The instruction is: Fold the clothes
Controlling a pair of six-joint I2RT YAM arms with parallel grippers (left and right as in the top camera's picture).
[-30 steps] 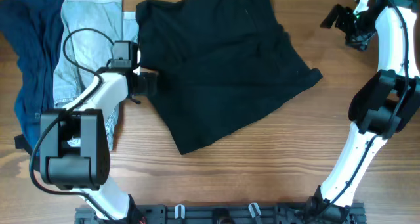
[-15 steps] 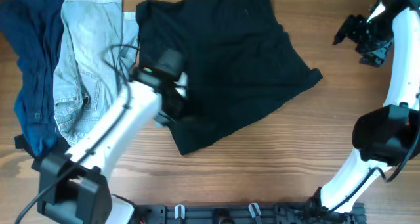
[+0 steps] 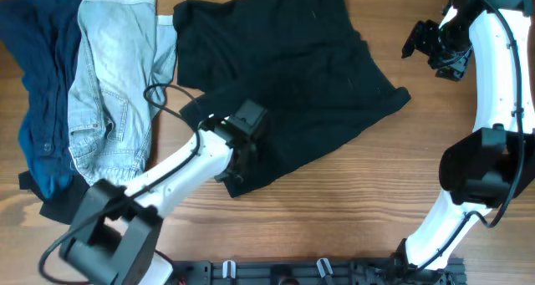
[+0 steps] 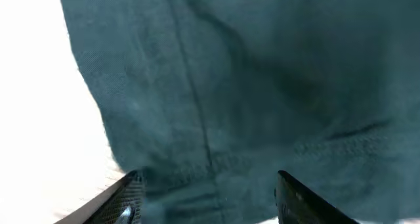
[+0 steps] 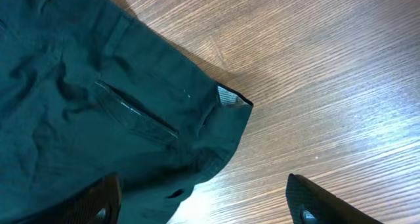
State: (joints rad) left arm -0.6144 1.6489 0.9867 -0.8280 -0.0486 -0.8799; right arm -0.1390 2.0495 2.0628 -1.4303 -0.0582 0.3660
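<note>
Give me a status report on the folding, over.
Left gripper open, low over near corner of large black fabric shorts. Right gripper open, empty, near their right corner. Shorts unfolded. Nothing on them.

The left arm has swung to the black shorts' near corner.

No legible text or labels.

Soft, even light from above, faint shadows. Right wrist view sharp; left wrist view blurry, washed out white at left, the black shorts tinted teal.
</note>
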